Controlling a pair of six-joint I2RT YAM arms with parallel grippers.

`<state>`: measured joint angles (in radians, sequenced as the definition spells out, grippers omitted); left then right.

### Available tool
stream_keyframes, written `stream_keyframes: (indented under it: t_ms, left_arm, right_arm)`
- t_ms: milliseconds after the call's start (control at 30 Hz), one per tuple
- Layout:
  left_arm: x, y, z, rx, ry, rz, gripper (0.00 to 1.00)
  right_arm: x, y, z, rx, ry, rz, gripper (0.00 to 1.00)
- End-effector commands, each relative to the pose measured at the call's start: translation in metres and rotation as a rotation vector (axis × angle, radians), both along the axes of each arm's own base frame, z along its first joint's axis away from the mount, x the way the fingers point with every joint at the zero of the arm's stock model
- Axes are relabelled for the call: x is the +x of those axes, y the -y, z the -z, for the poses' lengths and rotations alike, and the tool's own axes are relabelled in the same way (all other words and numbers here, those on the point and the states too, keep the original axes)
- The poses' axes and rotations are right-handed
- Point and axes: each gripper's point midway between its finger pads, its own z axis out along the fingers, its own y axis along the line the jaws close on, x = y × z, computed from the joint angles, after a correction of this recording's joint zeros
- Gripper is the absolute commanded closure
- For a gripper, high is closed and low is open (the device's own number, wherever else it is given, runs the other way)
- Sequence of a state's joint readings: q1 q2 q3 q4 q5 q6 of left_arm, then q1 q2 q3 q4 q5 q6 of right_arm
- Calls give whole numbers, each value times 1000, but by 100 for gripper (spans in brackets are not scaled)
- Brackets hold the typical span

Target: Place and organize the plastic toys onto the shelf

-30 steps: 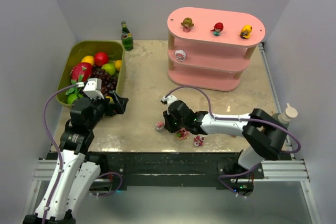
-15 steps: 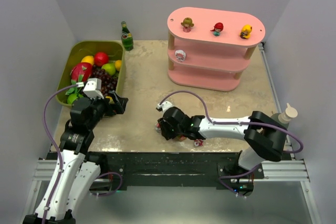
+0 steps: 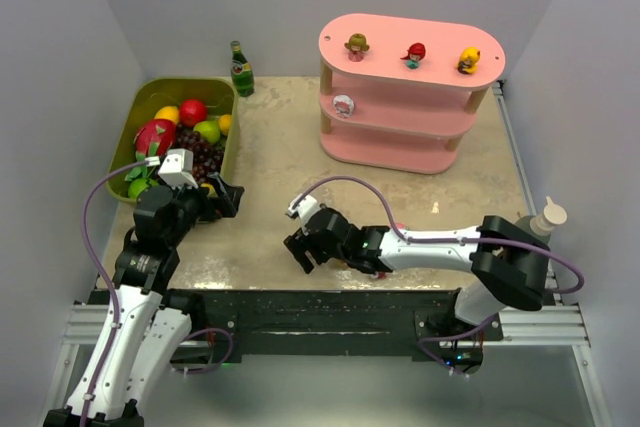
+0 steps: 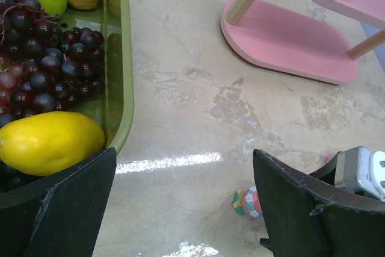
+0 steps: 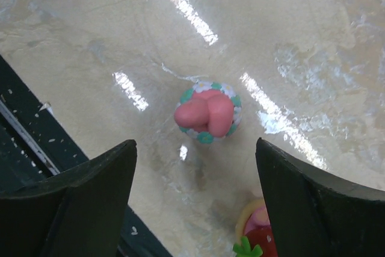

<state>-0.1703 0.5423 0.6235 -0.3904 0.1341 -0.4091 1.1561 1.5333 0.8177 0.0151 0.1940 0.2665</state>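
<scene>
The right claw point(image 5: 195, 151) hangs low over the table point(image 5: 90, 16), jaws spread wide and gripping nothing. Between the jaws sits a small pink toy point(image 5: 207, 112) with a green-and-white rim. It looks upright, long axis rising toward the claw, facing unclear. This seems the pickup step: lower, then close. The pink shelf point(image 3: 335, 42) stands well apart, across the table.
</scene>
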Motion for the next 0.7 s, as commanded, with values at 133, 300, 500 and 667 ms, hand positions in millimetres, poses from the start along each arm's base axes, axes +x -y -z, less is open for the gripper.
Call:
stream_keyframes:
  t_ms: [133, 300, 500, 667]
  left_arm:
    - [1, 2, 3, -9, -6, 8, 0]
    - [1, 3, 2, -9, -6, 19, 1]
    - [0, 3, 1, -9, -1, 19, 0]
    - [0, 3, 2, -8, -4, 19, 1]
  right_arm:
    - [20, -12, -9, -11, 174, -83, 18]
    - [22, -18, -9, 1, 215, -126, 19]
    - [26, -25, 6, -23, 211, -135, 23]
    - [30, -26, 13, -28, 201, -119, 28]
